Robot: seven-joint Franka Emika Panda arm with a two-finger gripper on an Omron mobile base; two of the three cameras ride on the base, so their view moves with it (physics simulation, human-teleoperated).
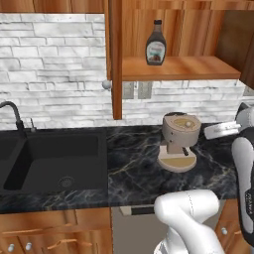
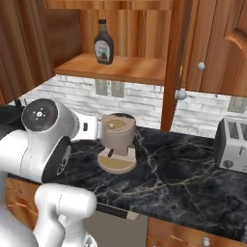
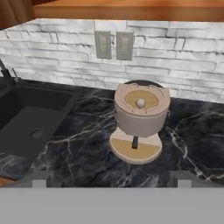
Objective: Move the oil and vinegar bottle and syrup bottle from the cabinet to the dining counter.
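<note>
The syrup bottle [image 1: 156, 43] [image 2: 103, 43], squat and dark brown with a black cap and a whitish-red label, stands upright on the shelf of the open cabinet [image 1: 183, 67] [image 2: 126, 69]. The cabinet door [image 1: 116, 64] [image 2: 172, 62] is swung wide open. My gripper [image 3: 111, 180] is open, with its two fingertips [image 3: 40, 178] far apart and nothing between them. It hovers high in front of the black sink counter, at about the shelf's height, facing the brick wall. The oil and vinegar bottle and the dining counter are out of view.
A beige coffee machine [image 1: 179, 141] [image 2: 116, 142] [image 3: 140, 118] stands on the counter just ahead of the hand. The black sink [image 1: 49, 158] [image 3: 26, 118] with its faucet [image 1: 12, 116] lies to the left. A toaster [image 2: 234, 144] sits at the right. Wall outlets [image 3: 113, 44] hang under the shelf.
</note>
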